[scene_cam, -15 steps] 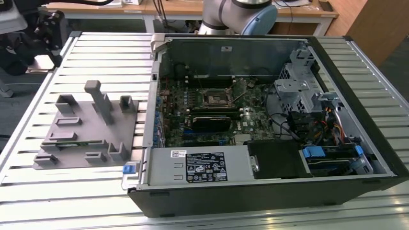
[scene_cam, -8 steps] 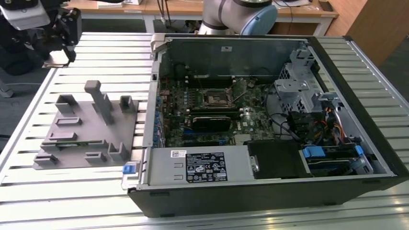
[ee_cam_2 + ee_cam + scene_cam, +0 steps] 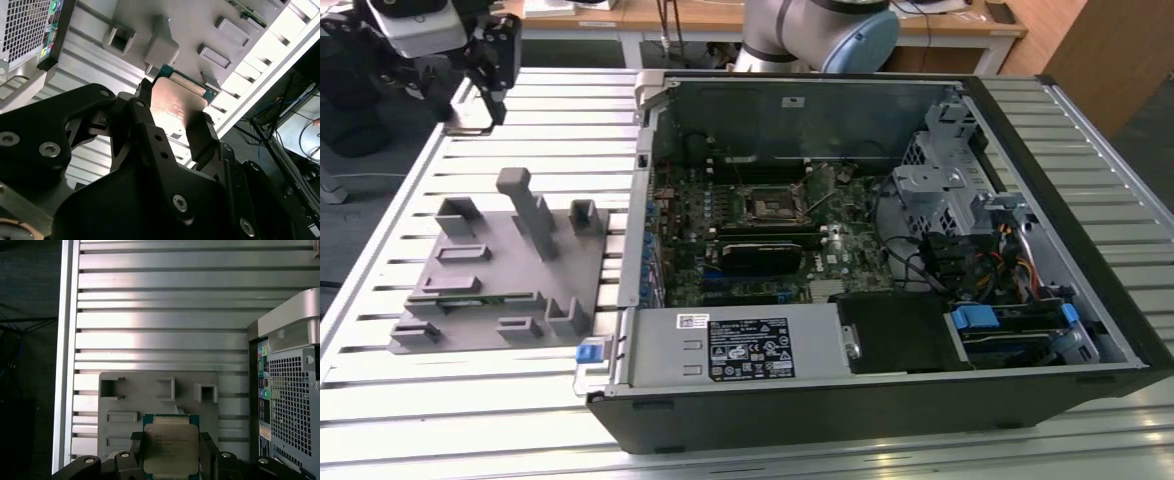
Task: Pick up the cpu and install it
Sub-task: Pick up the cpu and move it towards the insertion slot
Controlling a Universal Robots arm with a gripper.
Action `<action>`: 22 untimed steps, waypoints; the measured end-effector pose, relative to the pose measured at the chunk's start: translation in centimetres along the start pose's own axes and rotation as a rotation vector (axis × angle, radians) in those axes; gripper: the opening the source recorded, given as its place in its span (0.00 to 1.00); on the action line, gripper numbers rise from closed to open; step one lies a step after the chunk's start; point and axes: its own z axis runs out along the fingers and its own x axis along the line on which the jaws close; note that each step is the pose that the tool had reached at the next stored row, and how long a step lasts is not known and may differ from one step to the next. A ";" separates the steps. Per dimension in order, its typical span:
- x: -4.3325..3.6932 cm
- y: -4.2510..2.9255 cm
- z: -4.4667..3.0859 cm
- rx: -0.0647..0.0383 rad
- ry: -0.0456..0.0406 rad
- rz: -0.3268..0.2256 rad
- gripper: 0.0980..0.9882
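- Tool (image 3: pixel 171 462) is pinching the cpu (image 3: pixel 171 449) between its two fingers (image 3: pixel 207 452), one on each opposite edge, and the silvery top is facing the camera in the first wrist view.
- In the second wrist view the chip is sitting square in the grip, its green rim poking out past the fingertips, nothing else touching it.
- I'm reading this as the carry stage: the chip is hanging in the air, clear of the grey holder (image 3: pixel 160 395) and not yet in any seat.
- Doing this well, I'd say, is about holding the chip flat and gripping by the edges only. With no twisting and no jolts, it arrives square to the frame.
- A chip slipping or tilting in the grip is the risk I'm watching, since a crooked arrival could damage the contacts.
- Beneath the chip, the holder is lying on the slatted surface (image 3: pixel 150 305), with the chip well above its pockets.
- In the exterior view the tool is hovering at the exterior view's left, farther from that camera than the holder.
- The open computer case (image 3: pixel 881 420) is lying to the exterior view's right.
- The black socket (image 3: pixel 771 205) is sitting mid-board inside it, well apart from the chip.
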 end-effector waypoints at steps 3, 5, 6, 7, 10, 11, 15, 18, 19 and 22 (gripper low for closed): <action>-1.07 0.03 -0.03 0.000 0.0001 0.000 0.49; -1.49 0.03 -0.03 0.001 0.0000 0.000 0.49; -1.68 0.03 -0.04 0.002 0.0000 0.000 0.49; -1.87 0.03 -0.04 0.003 0.0000 0.000 0.49; -2.36 0.03 -0.02 0.005 -0.0005 0.000 0.49; -2.62 0.03 -0.01 0.005 -0.0007 0.000 0.49; -4.17 0.04 -0.01 0.005 -0.0010 0.000 0.49; -5.40 0.06 -0.02 0.005 -0.0019 0.000 0.49; -5.80 0.06 -0.02 0.005 -0.0020 0.000 0.49; -6.94 0.10 -0.04 0.005 -0.0028 0.000 0.49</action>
